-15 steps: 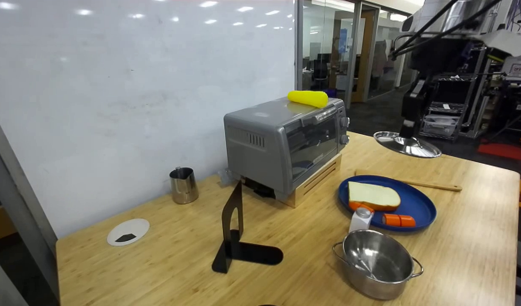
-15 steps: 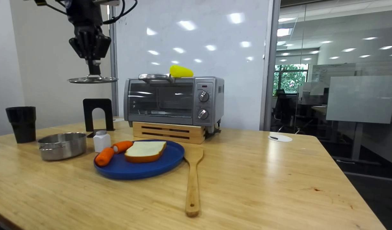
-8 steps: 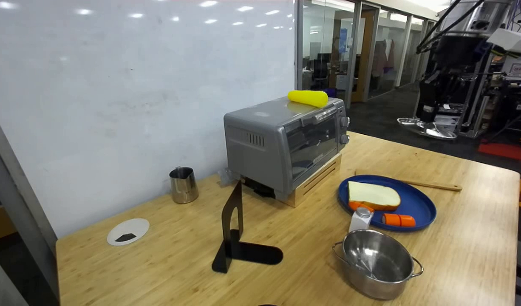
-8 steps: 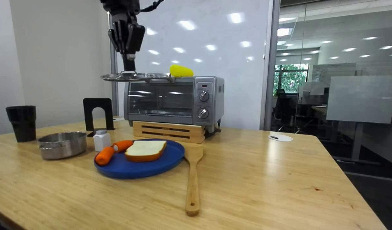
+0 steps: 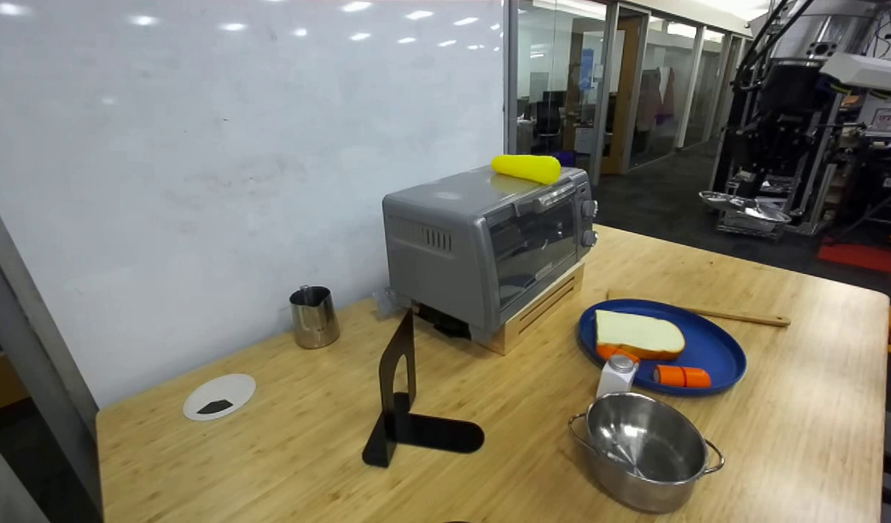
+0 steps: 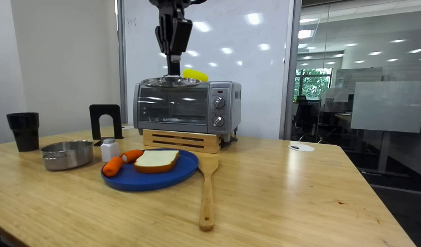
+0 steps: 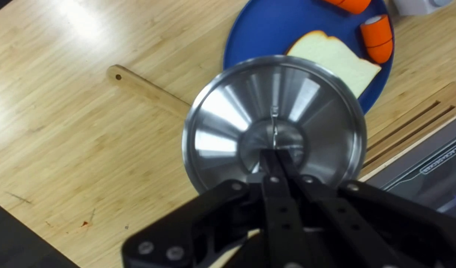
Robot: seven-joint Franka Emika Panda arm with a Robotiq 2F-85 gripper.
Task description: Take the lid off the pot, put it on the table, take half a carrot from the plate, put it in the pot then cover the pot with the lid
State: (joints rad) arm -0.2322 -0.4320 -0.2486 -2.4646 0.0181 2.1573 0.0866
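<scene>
Lid (image 6: 172,83) swings farther from the uncovered pot (image 5: 638,488), well above the surface (image 6: 265,185), jaws clamped onto its top; setting it down looks next, then a half carrot (image 6: 113,167).

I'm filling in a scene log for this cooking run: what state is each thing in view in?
Pot: uncovered, upright on the table
Lid: off the pot, held in the air
Pincer: shut, gripping the lid
Carrot halves: lying on the plate
Bread slice: lying on the plate
Toaster oven: closed; whether on, cannot tell
Metal jug: upright
Black cup: upright
White bottle: upright
Spatula: lying on the table
</scene>
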